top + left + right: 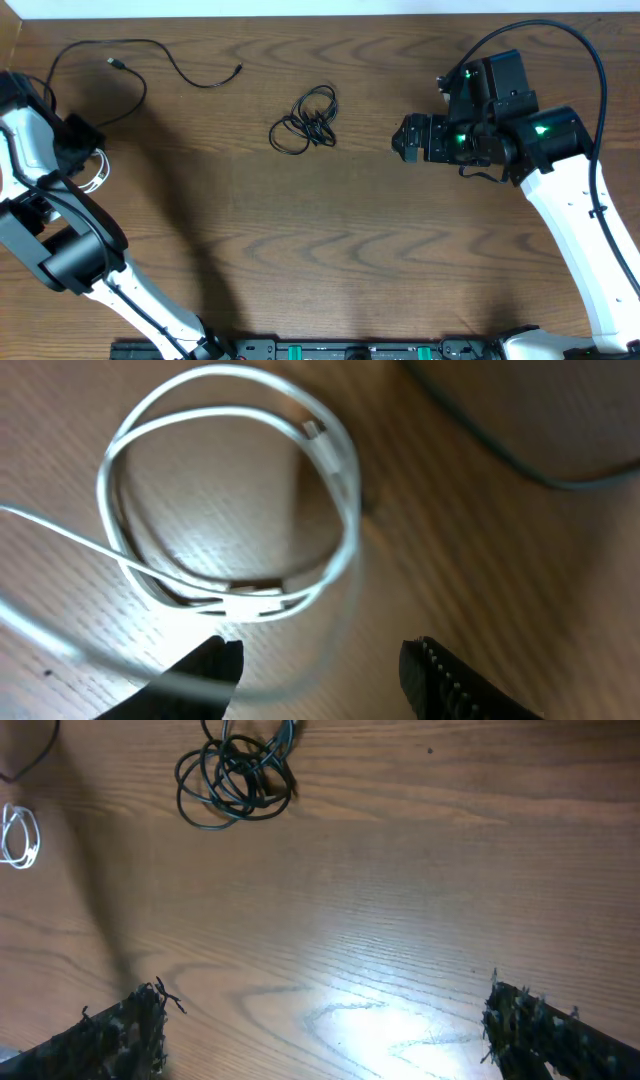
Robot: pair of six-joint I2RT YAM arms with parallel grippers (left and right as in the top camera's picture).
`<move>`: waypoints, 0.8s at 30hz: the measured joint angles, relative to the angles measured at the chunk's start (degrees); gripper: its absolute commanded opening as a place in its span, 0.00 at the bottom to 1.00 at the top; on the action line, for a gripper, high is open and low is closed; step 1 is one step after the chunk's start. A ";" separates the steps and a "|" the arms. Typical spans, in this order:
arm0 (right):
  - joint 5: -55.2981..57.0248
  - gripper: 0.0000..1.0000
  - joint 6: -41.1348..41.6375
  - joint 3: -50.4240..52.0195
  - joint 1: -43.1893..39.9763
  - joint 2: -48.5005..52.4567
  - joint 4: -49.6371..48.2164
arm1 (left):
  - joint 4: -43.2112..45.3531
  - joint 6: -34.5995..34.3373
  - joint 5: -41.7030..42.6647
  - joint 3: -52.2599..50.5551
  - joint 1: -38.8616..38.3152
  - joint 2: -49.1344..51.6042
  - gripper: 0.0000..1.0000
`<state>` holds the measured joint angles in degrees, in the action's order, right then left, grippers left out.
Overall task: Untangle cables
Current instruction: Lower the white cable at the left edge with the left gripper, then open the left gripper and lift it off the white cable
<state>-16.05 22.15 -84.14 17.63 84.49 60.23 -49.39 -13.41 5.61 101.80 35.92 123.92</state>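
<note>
- From above: one black cable [140, 40] lies spread out near the top left of the table [330, 260], all by itself. The white cable [97, 170] sits at the far left in a small loop. The other black cable [305, 122] is a knotty coil in the middle. The right gripper [400, 138] is near that coil but not touching it.
- Left wrist: the left gripper [320, 660] is right over the white cable. Its fingers are partly apart. A blurry white strand runs close by them, and I cannot tell if it is pinched.
- Right wrist: the right gripper's fingers are spread wide and hold nothing. The knotty coil lies well ahead of them.
- I think the three cables are already apart from each other. The white loop and the black coil still need opening out.
</note>
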 measured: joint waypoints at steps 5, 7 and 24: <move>0.02 0.99 0.00 0.00 0.00 0.00 -0.02 | 4.42 0.04 -1.07 -5.16 0.90 0.00 0.56; 0.02 0.99 0.00 0.00 0.00 0.00 -0.04 | 6.23 0.17 -1.33 -7.13 1.14 0.00 0.50; 0.00 0.99 0.17 0.00 0.00 0.00 -0.04 | 16.41 3.65 -8.94 -9.49 2.62 0.02 0.08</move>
<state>-16.05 22.33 -84.14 17.63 84.49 60.18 -32.97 -9.76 -3.33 92.31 38.54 123.94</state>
